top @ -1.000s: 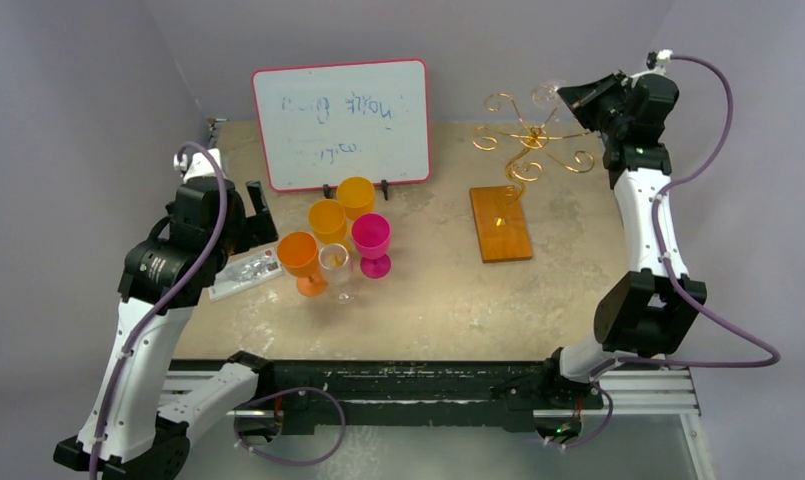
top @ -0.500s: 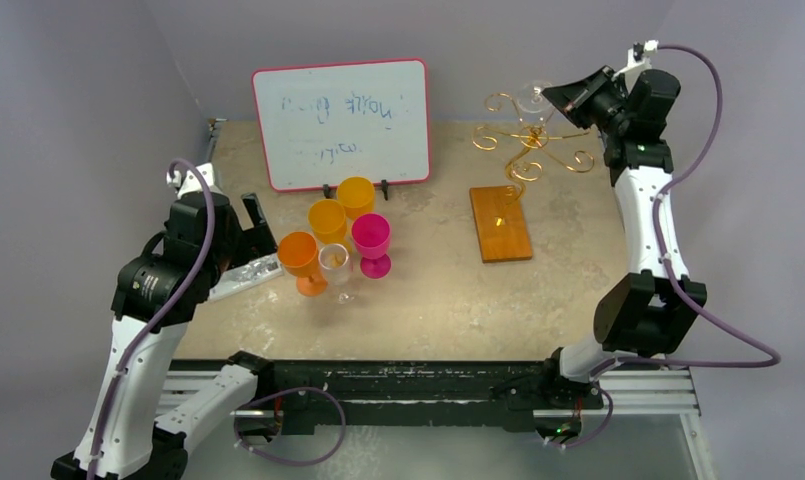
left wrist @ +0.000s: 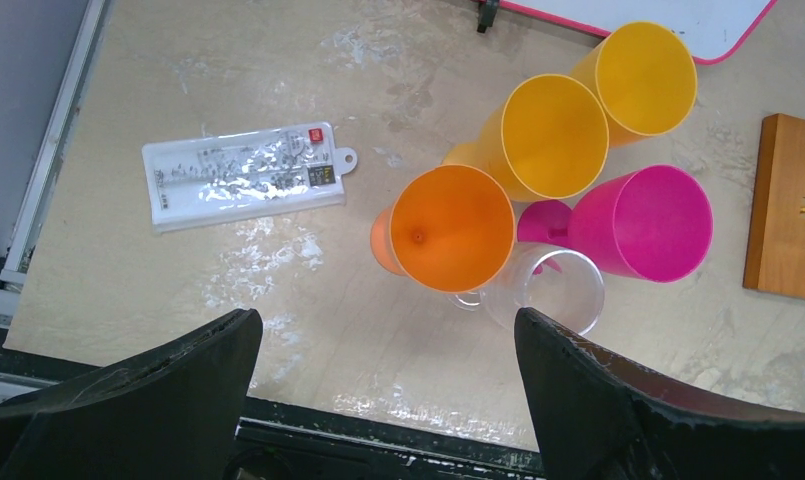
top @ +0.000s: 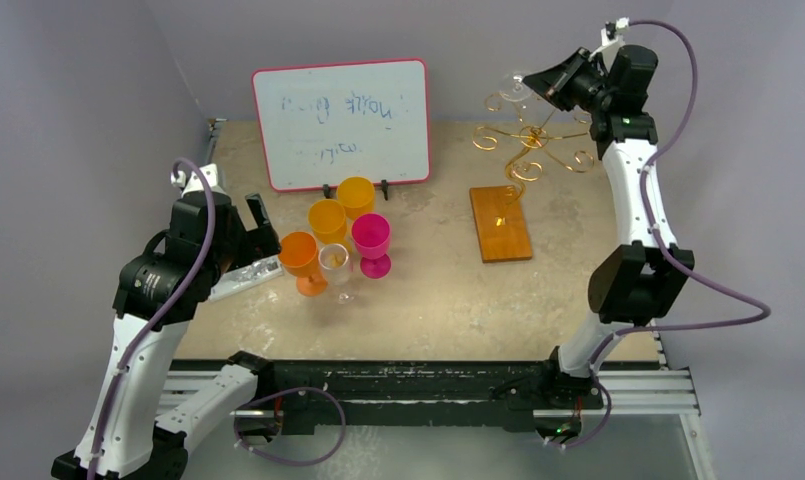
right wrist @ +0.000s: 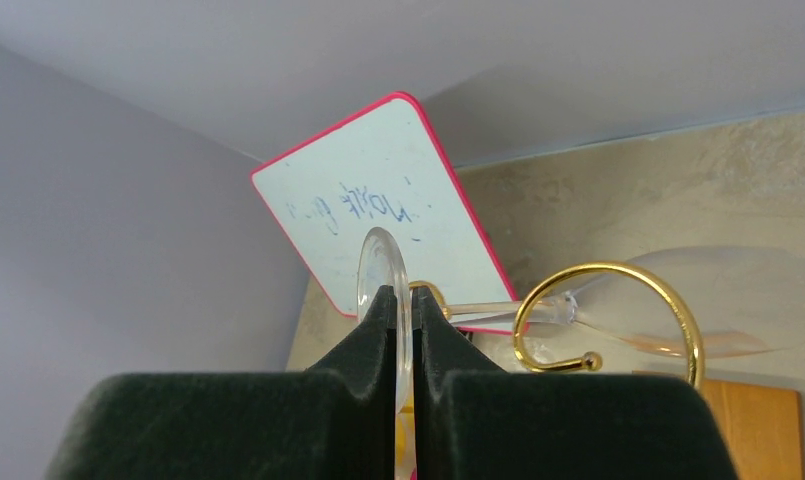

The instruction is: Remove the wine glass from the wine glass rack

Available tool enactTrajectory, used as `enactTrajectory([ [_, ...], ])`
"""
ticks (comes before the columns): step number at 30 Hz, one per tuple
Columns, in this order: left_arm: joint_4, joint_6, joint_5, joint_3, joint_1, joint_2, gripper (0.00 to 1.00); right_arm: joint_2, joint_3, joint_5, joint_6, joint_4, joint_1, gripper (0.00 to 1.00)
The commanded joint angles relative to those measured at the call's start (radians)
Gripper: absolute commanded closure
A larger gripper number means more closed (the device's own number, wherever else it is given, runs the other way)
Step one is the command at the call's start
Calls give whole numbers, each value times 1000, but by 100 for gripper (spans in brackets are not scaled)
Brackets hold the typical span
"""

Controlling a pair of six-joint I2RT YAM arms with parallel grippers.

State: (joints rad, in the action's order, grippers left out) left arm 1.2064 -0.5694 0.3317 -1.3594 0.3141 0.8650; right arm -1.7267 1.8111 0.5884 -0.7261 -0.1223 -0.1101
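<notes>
One wine glass (right wrist: 578, 304): clear, lying sideways at the top of the wine glass rack (top: 531, 140), stem crossing a gold curl.
Right gripper (right wrist: 398, 305): clamped on the glass's foot.
Left gripper (left wrist: 383, 340): spread wide, empty, well apart from the rack.

the wine glass (right wrist: 553, 310) is clear and lies on its side at the top of the rack, with its stem about level. its round foot stands edge-on, pinched between the fingers (right wrist: 363, 345) of the right gripper (right wrist: 398, 300). the stem crosses one curl of the wine glass rack (top: 533, 140), a gold wire stand with scroll arms on a thin stem. the rack's orange-brown wooden base lies flat on the desk (top: 428, 300).
</notes>
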Motion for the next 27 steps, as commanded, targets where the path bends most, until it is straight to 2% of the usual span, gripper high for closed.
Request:
enactTrajectory([
  [1,-16,-17,-2,-1,-8,8,3,-8,83,-56,51,7,12,100],
  [14,-107,-13,60,-23,-8,59,3,24,107,-354,126,93,13,100],
  [22,-170,-15,40,-46,-9,99,3,217,-56,-651,275,181,13,100],
  [27,-177,-19,-1,-48,-8,108,3,301,-112,-699,313,126,13,100],
])
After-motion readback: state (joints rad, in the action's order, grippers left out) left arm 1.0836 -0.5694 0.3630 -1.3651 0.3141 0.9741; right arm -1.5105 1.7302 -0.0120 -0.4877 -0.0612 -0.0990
